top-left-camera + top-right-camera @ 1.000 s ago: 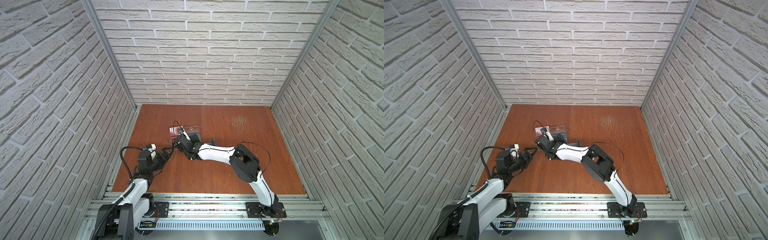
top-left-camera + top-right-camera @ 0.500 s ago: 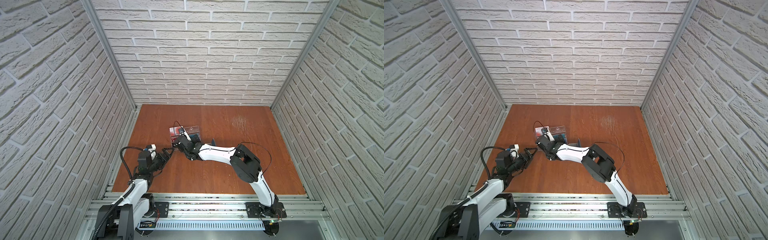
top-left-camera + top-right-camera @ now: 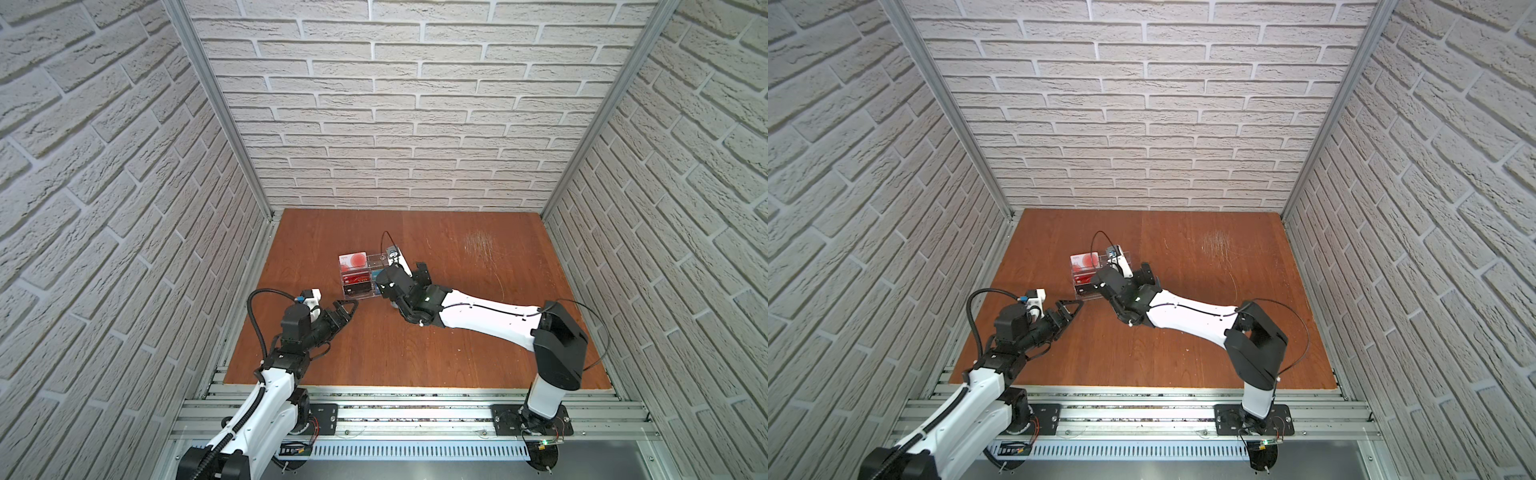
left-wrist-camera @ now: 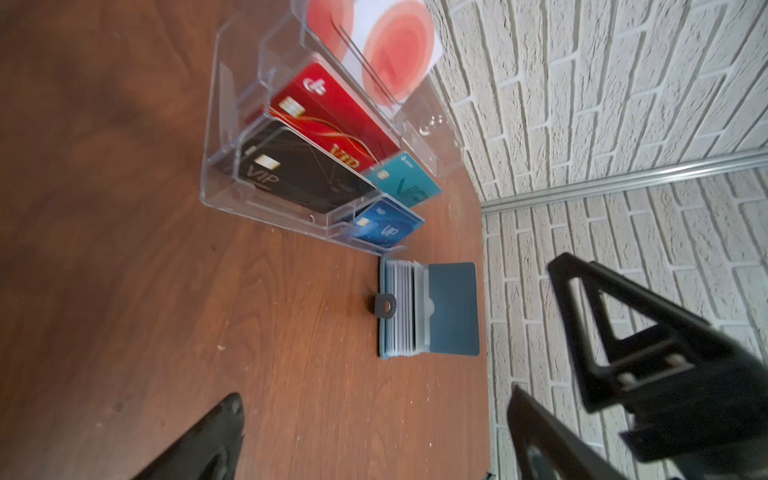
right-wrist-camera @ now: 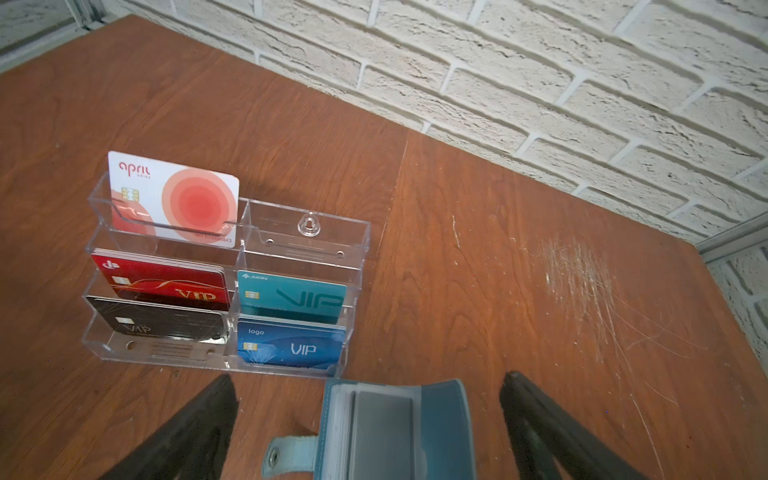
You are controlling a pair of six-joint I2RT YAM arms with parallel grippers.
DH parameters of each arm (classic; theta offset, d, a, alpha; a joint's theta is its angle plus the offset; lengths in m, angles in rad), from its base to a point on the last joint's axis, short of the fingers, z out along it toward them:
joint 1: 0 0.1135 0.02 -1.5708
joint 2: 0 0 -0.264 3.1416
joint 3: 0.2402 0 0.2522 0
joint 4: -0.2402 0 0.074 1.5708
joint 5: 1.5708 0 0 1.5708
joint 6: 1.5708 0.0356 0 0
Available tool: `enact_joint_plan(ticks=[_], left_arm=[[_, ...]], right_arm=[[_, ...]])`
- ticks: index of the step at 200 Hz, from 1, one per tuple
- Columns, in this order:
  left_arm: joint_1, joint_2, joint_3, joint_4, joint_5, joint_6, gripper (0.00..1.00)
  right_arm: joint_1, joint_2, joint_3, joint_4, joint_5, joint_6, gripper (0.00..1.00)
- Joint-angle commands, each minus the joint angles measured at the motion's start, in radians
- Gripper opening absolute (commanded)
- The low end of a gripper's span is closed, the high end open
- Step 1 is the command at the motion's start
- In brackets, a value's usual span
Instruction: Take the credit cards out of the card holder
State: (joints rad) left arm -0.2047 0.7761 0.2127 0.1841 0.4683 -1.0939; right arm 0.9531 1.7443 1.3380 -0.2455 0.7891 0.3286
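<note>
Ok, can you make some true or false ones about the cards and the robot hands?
1. The holder lies open on the table. True.
2. The left gripper holds a card. False: it is open and empty.
3. The white card stands in the rack. True.
4. Every slot of the rack has cards. False: the slot beside the white card is empty.
5. The right gripper is shut on the holder. False: its jaws stand open, well above the holder.
</note>
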Motion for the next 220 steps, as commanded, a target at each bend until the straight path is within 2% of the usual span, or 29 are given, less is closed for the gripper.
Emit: enact_joint_plan(ticks=[1,15,41,57,91,113,132,154,176,220], left_arm=[[-0.089,0.037,0.079,0.020,-0.089,0.016,0.98],[-0.138,0.096,0.125,0.040,-0.105,0.017,0.98],[-0.194,0.242,0.210,0.114,-0.104,-0.010,0.98],[-0.223,0.343,0.262,0.175,-0.103,-0.043,0.98],[-0.278,0.554,0.375,0.304,-0.096,-0.112,0.98],[-0.302,0.659,0.421,0.416,-0.084,-0.193,0.98],[-0.328,0.709,0.462,0.454,-0.085,-0.215,0.98],[-0.357,0.744,0.485,0.457,-0.112,-0.215,0.98],[-0.373,0.782,0.452,0.539,-0.140,-0.258,0.98],[-0.387,0.844,0.384,0.663,-0.157,-0.315,0.98]], right_arm=[[-0.020,-0.084,-0.045,-0.125,-0.007,0.024,1.00],[-0.042,-0.150,-0.110,-0.134,-0.019,0.030,1.00],[-0.138,-0.234,-0.226,-0.132,-0.181,0.027,1.00],[-0.180,-0.229,-0.252,-0.152,-0.233,0.021,1.00],[-0.195,-0.186,-0.273,-0.133,-0.270,-0.005,1.00],[-0.231,-0.171,-0.281,-0.105,-0.367,0.019,1.00],[-0.260,-0.174,-0.276,-0.108,-0.422,0.040,1.00],[-0.266,-0.206,-0.259,-0.142,-0.486,0.047,0.95],[-0.264,-0.233,-0.263,-0.128,-0.579,0.041,0.94],[-0.264,-0.229,-0.286,-0.076,-0.669,0.044,0.86]])
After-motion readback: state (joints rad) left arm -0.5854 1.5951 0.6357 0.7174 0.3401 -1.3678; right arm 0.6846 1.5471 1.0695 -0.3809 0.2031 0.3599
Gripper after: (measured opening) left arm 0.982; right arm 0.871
